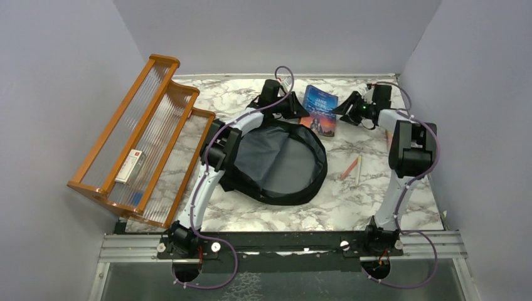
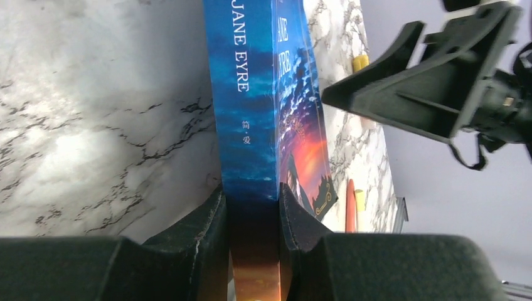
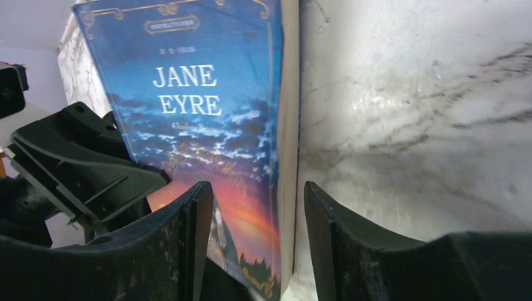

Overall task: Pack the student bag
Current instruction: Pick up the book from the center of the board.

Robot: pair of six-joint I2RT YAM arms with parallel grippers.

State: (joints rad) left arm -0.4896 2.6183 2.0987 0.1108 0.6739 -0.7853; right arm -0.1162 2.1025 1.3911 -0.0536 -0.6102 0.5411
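Observation:
The student bag [image 1: 276, 163], black with grey lining, lies open at the table's middle. A blue "Jane Eyre" book [image 1: 321, 108] lies just beyond it. My left gripper [image 1: 300, 113] is shut on the book's spine side; in the left wrist view the book [image 2: 248, 94] sits clamped in that gripper [image 2: 253, 207]. My right gripper [image 1: 344, 110] is open at the book's other side. In the right wrist view its fingers [image 3: 188, 226] straddle the page edge of the book [image 3: 201, 94] without closing on it.
An orange wooden rack [image 1: 144, 138] with ribbed clear panels stands at the left and holds a small white box [image 1: 130, 166]. An orange pen [image 1: 349, 168] and a pale pen [image 1: 359, 170] lie right of the bag. Walls close in the back and sides.

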